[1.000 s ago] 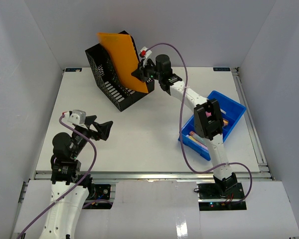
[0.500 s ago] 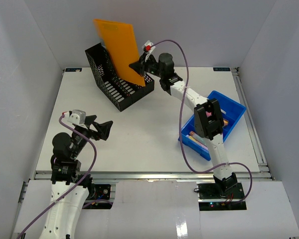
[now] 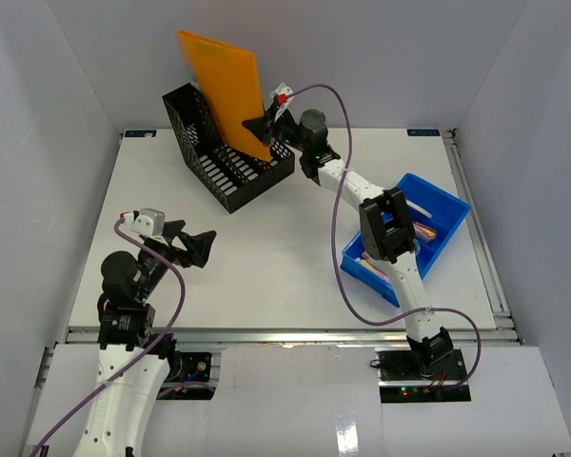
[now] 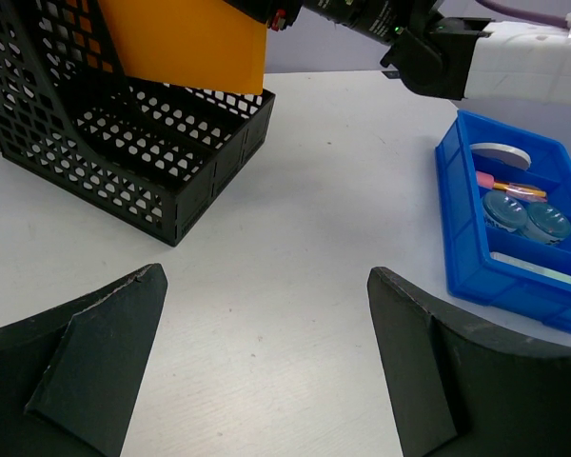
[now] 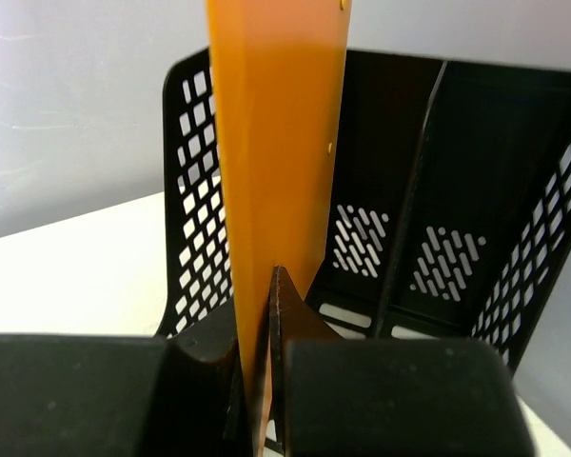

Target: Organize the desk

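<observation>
**Top external view: orange folder swung upright over the rack**

Top external frames show the one clear change. A second ago the flat orange plastic folder (image 3: 221, 90) leaned to the left, low against the open end of the black perforated file rack (image 3: 224, 176). Now it stands nearly upright and sits higher and further left, above the rack's open top. The right arm's forearm has drawn in toward the rack with it. The left arm has not shifted.

The right gripper (image 3: 260, 126) is clamped on the folder's lower right corner. Its wrist view shows the sheet edge-on, pinched between the two closed fingers (image 5: 236, 357), with the rack's divider and back wall beyond. The left gripper (image 3: 198, 248) hangs with its jaws spread wide and nothing between them, above the near-left part of the large white rectangular surface (image 3: 257, 276).

The rack stands toward the far-left corner of that surface. A blue plastic bin (image 3: 447, 205) holding small round items and pens lies by the right edge, well apart from the rack.

From the left wrist view, the folder's bottom edge (image 4: 186, 43) seems to hang clear above the rack floor (image 4: 124, 143), not yet seated. I judge the folder is being lined up with a compartment. What probably remains is a straight lowering and a release. The risk is the lower edge catching on the divider or the rim.
</observation>
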